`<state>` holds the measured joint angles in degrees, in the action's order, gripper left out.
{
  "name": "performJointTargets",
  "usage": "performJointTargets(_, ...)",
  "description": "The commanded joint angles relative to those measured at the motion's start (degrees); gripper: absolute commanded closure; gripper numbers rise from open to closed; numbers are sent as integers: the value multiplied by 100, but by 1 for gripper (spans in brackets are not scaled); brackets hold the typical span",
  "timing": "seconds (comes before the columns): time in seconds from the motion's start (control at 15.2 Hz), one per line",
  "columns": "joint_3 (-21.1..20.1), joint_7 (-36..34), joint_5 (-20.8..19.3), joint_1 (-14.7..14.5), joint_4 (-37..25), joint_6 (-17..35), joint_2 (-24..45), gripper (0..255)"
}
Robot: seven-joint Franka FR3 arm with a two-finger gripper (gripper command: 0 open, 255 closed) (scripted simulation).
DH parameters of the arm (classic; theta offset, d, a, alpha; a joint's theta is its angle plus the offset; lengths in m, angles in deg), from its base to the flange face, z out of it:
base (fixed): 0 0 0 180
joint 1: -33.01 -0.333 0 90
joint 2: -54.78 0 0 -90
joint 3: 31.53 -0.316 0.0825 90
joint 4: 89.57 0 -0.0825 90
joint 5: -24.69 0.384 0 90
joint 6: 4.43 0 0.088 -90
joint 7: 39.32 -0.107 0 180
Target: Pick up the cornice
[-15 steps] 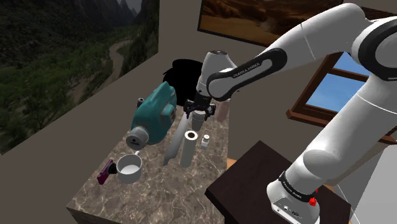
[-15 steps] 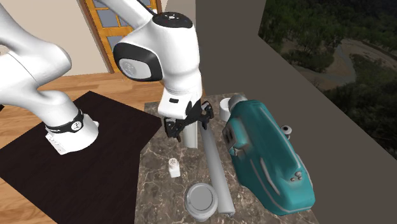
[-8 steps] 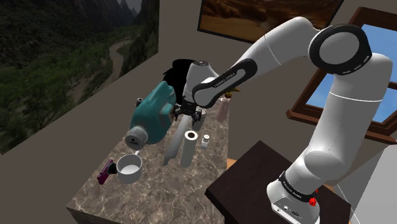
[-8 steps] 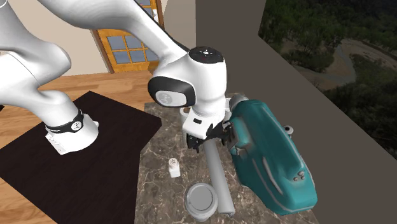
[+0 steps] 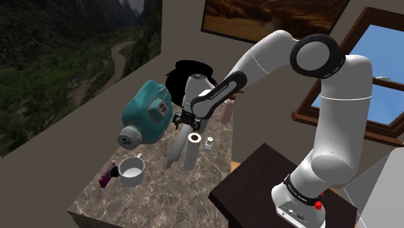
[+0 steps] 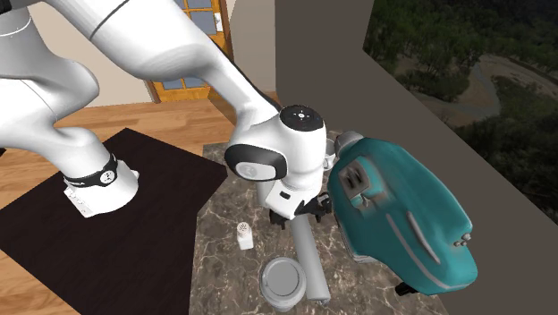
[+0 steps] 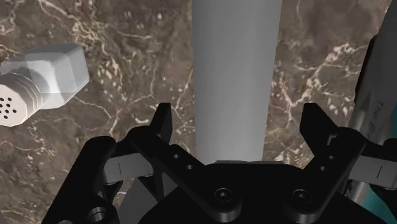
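Wrist view: looks down along two black fingers (image 7: 164,133) onto a brown marble worktop (image 7: 127,51). Fingers spread wide apart, gripping nothing. Right between them, a long grey cornice (image 7: 236,70), flat on the worktop, with a bit of bare marble on each side, so not touched. Off to one side of the cornice, a small white shaker (image 7: 44,83) with tiny holes in its cap. Just past the other finger, a sliver of something teal.

Shoulder view: white arm (image 5: 304,84) bent over from the dark stand (image 5: 256,175), fingers low over the far half of the cornice. Lies long-ways down the middle of the worktop, pointing from the far edge toward the near edge. Just beside it, on the stand's side, a white tube (image 5: 190,154) standing upright. Then the shaker, closer to that same long edge. Along the other long edge, by the wall, a big teal case (image 5: 145,115), tipped up at a slant, right next to the fingers. Toward the near corner on that side, a white mug (image 5: 131,171) and, just beside it, a small purple thing (image 5: 108,175) at the very edge. At the far edge, a black shape (image 5: 188,71).

Second exterior view: teal case leaning up on its side, close against the arm's white wrist; cannot tell whether touching. Cornice poking out from under the hand, ending just beside a round grey-lidded jar.
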<state>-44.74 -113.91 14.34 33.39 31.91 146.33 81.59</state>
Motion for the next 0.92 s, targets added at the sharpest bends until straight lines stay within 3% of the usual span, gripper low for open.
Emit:
performJointTargets(0.0, 45, -35, -52, -30, -11, 122, 133, 0)
performJointTargets(0.13, 58, -45, -66, -40, -17, 154, 172, 0)
performJointTargets(0.2, 57, -50, -66, -43, -12, 153, 165, 255)
performJointTargets(0.86, 36, -28, -42, -23, -6, 99, 105, 255)
